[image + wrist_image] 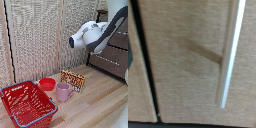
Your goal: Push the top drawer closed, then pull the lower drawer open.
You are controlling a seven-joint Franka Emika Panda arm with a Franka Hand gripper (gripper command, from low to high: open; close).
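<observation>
The brown cabinet stands at the exterior view's right. Its top drawer (121,39) sits above the lower drawer (111,62), which carries a thin silver bar handle (107,59). My white arm (92,35) reaches in front of the cabinet at the height of the top drawer, and its body hides the gripper's fingers. The wrist view is filled by a drawer front (183,65) seen from very close, with a silver bar handle (228,55) across it. No fingers show there. Which of the two drawers it is I cannot tell.
On the wooden table stand a red wire basket (27,102), a small red bowl (47,83), a pink mug (63,91) and a colourful box (73,79). A light woven screen (40,35) forms the back wall.
</observation>
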